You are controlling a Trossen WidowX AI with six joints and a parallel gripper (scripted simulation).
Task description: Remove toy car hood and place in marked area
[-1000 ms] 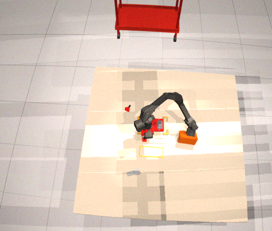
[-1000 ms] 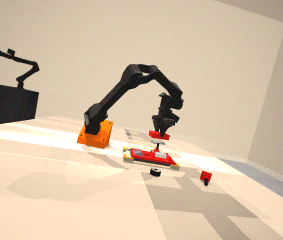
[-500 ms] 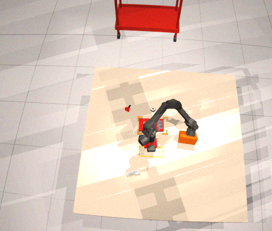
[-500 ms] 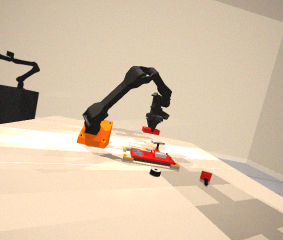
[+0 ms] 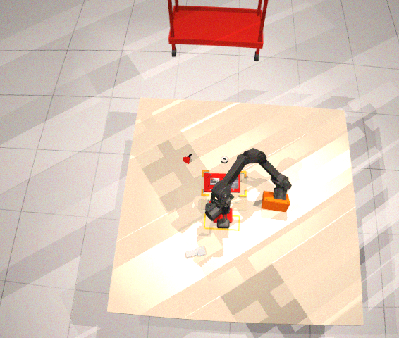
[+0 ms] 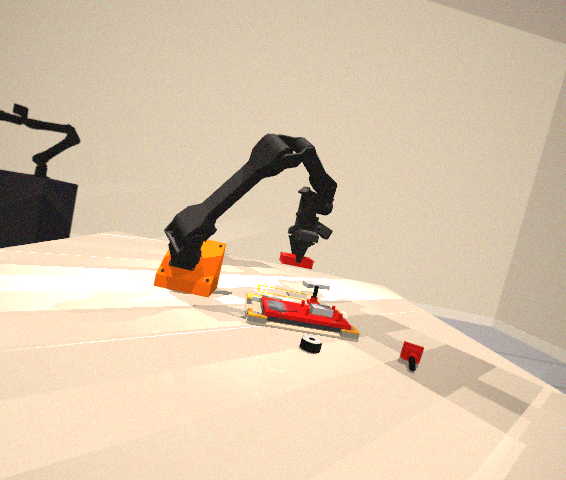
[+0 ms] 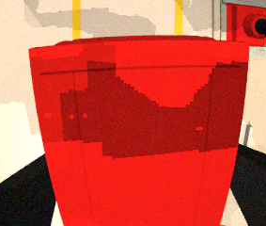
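My gripper (image 5: pixel 222 220) (image 6: pixel 300 255) (image 7: pixel 142 158) is shut on the red hood (image 5: pixel 231 217) (image 6: pixel 293 259) (image 7: pixel 139 145), which fills most of the wrist view. I hold it a little above the table, over the yellow outline of the marked area (image 5: pixel 228 229) (image 6: pixel 273 287). In the wrist view the outline shows beyond the hood's far edge. The red toy car (image 5: pixel 213 180) (image 6: pixel 296 310) sits in its orange-cornered holder, just behind the marked area in the top view and partly under my arm.
A small red part with a black peg (image 7: pixel 245 22) (image 6: pixel 316 294) lies beside the marked area. Another red pegged part (image 5: pixel 187 158) (image 6: pixel 411 352), a wheel (image 5: pixel 224 159) (image 6: pixel 310 343) and a grey piece (image 5: pixel 196 252) lie loose. My orange base (image 5: pixel 275 201) (image 6: pixel 190 271) stands right of the car.
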